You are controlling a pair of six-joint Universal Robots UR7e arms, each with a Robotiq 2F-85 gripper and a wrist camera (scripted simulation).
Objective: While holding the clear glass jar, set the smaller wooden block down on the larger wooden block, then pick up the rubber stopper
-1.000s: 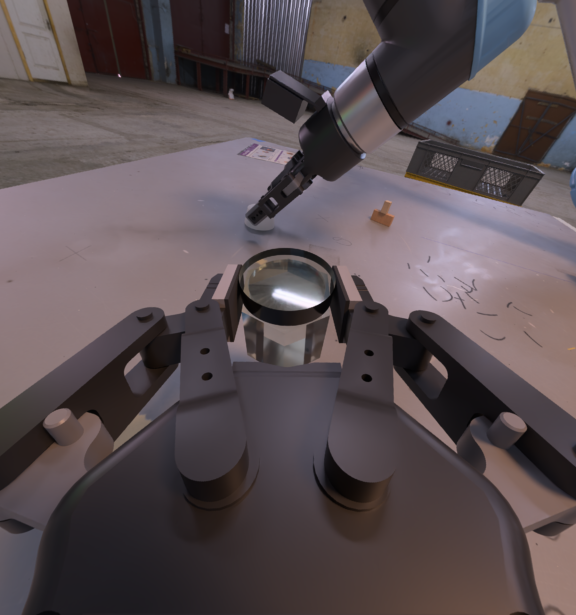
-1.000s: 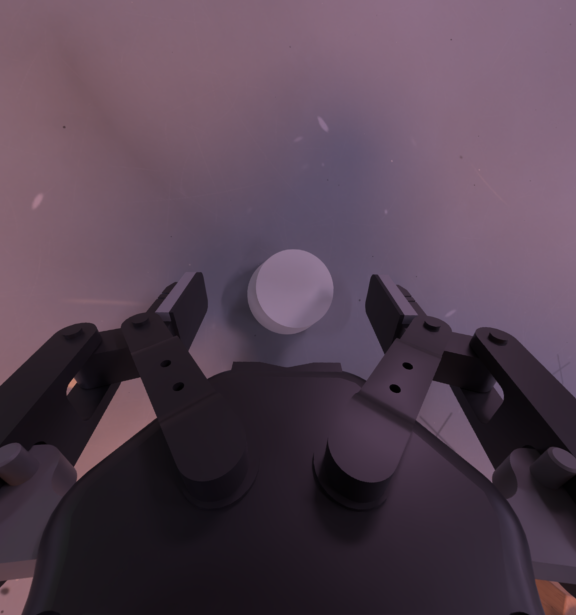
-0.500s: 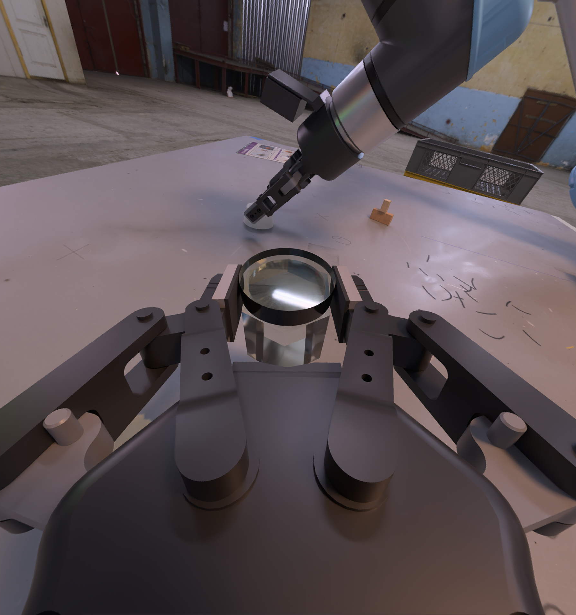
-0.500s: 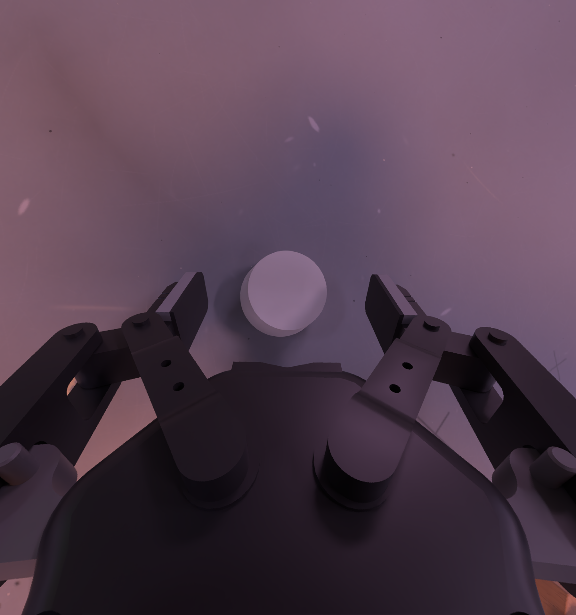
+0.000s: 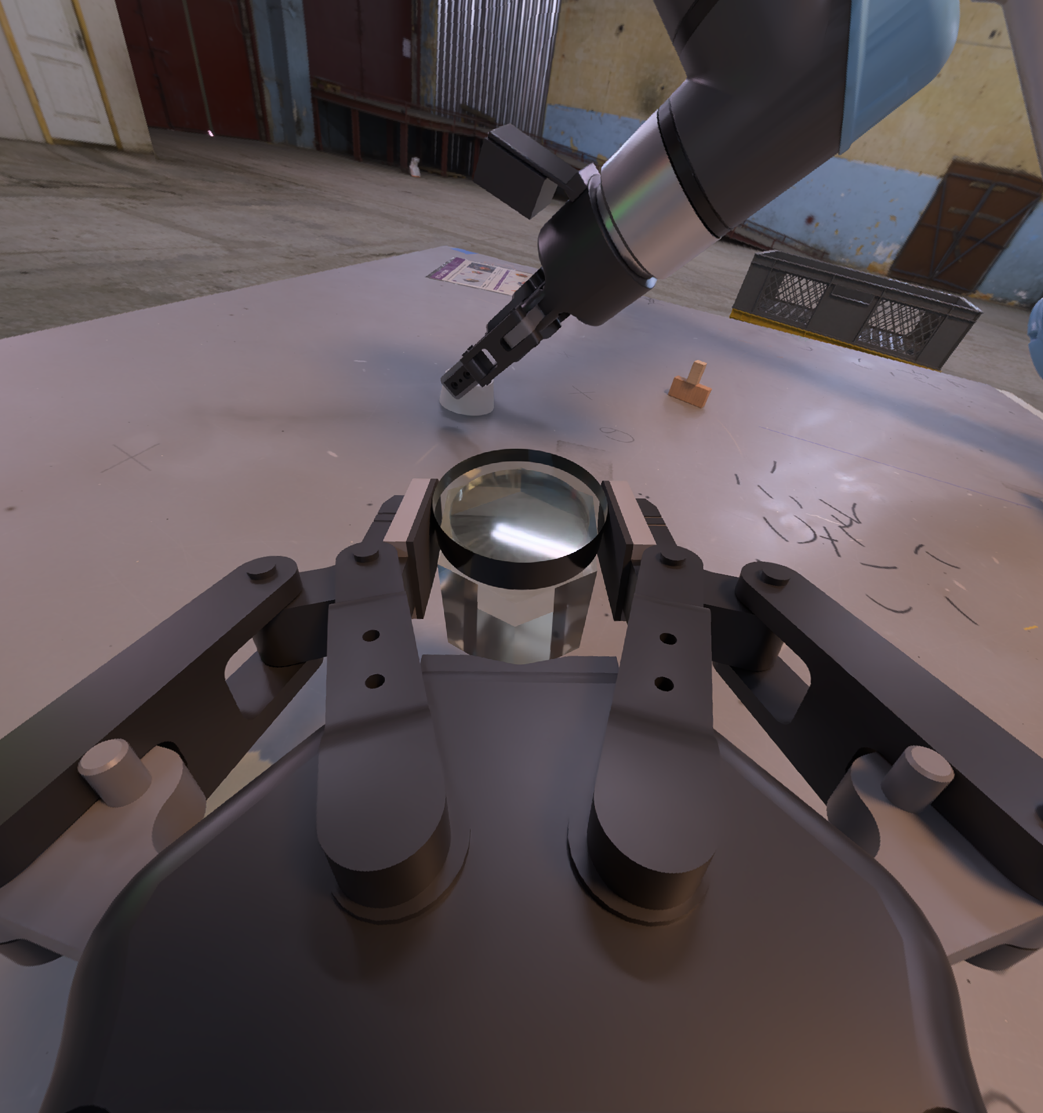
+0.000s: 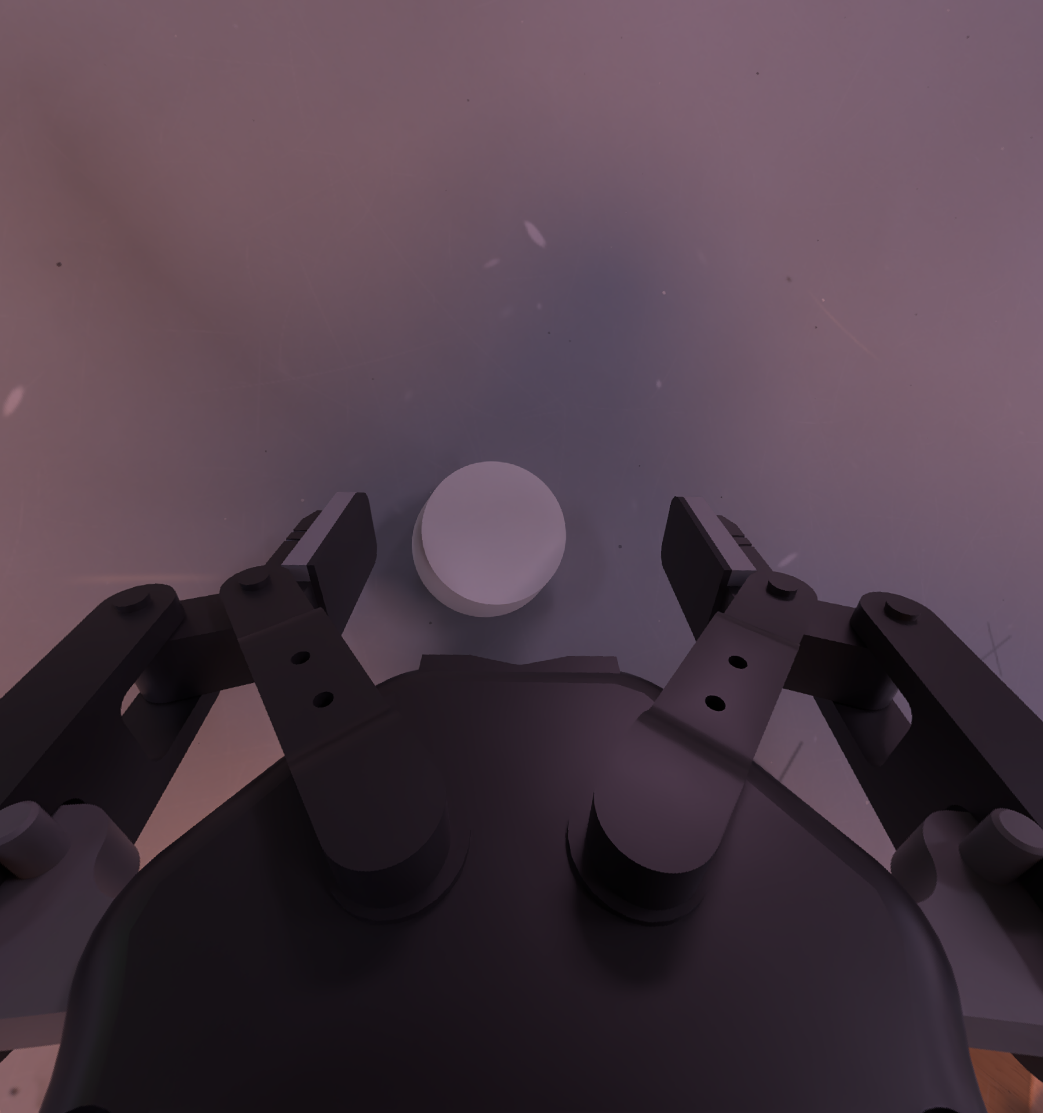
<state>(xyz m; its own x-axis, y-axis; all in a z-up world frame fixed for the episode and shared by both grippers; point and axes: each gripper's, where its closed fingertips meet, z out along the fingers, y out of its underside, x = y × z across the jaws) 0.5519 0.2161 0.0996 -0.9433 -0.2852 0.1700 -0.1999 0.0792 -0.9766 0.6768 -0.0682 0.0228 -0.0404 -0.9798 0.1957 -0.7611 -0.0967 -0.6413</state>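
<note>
My left gripper (image 5: 517,530) is shut on the clear glass jar (image 5: 517,560), which has a dark rim, and holds it above the table. In the left wrist view the smaller wooden block (image 5: 697,372) stands upright on the larger wooden block (image 5: 689,393) at the right of the table. My right gripper (image 6: 517,542) is open, its fingers on either side of the pale round rubber stopper (image 6: 490,538), which sits on the table a little left of centre. The left wrist view shows the right gripper (image 5: 467,378) low over the stopper (image 5: 468,402).
The grey table (image 5: 205,482) has pen marks at the right. A printed sheet (image 5: 476,275) lies at the table's far edge. A dark plastic crate (image 5: 850,304) stands on the floor beyond. The right arm (image 5: 687,199) reaches in from the upper right.
The right gripper has shifted slightly over the stopper and come lower, so the stopper now sits nearer its left finger. It stays open. The left gripper and jar have not moved.
</note>
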